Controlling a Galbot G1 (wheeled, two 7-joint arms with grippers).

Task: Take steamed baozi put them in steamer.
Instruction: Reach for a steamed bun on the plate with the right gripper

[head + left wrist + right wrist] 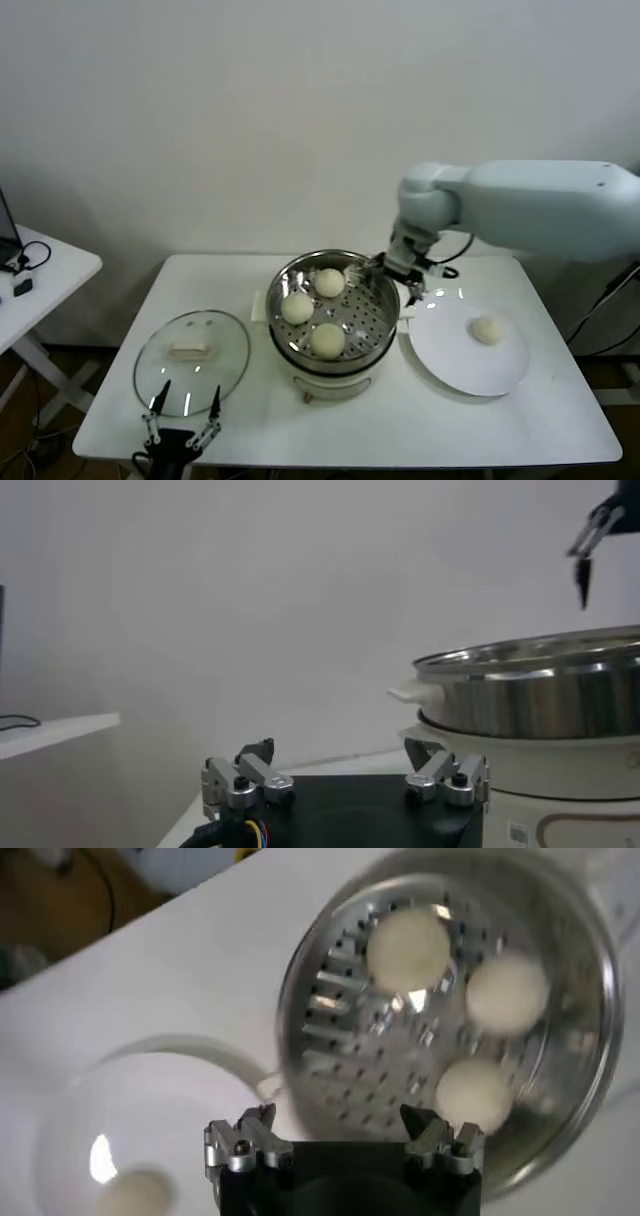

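Note:
The steamer (378, 340) stands mid-table with three steamed baozi on its perforated tray: (330, 282), (297, 308), (327, 340). A fourth baozi (487, 329) lies on the white plate (465, 375) to its right. My right gripper (384, 279) hovers over the steamer's back right rim, open and empty. In the right wrist view that gripper (338, 1123) looks down on the tray (340, 1008), its baozi (408, 948) and the plate's baozi (130, 1193). My left gripper (182, 408) is parked open at the table's front left; in its own view it (340, 765) faces the room's back wall, with the steamer off to the right.
A round glass lid (192, 360) lies flat left of the steamer, just ahead of the left gripper. A small white side table (45, 280) with a cable stands off to the far left. The wall is close behind the table.

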